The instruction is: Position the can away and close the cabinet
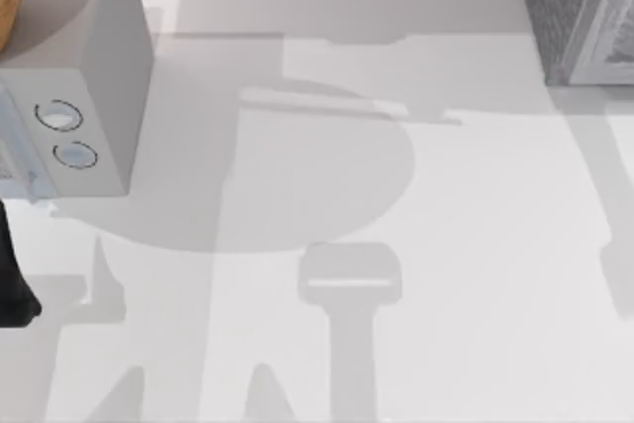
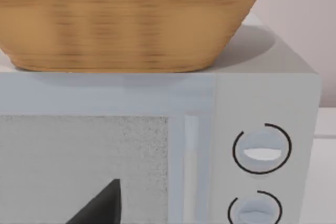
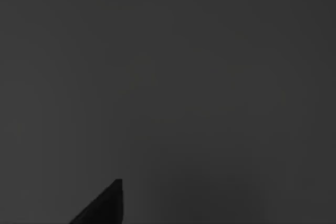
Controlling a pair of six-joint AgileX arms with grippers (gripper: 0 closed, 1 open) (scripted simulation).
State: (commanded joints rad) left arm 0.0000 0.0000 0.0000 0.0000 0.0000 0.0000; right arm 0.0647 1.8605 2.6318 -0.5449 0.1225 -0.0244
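**Cabinet in the far right corner; left arm low by the dial box**

Nearest, the left arm (image 1: 14, 279) sits at the table's (image 1: 466, 274) left edge. Its left gripper (image 2: 103, 206) faces the front of the pale box (image 1: 94, 96), close to its window and beside the two dials (image 2: 261, 149). Whether either gripper is wide or closed cannot be told, and the right wrist view is dark. A basket (image 2: 126, 19) rests on top of the box. Farthest off, the cabinet (image 1: 560, 7) stands in the far right corner, its white-framed door (image 1: 609, 42) turned toward the table, and whether it is ajar is unclear. Where the can stands cannot be told. The cabinet work likely suits the right arm. It should place the can fully clear of the door's swing, then push flat on the door panel near its free edge.
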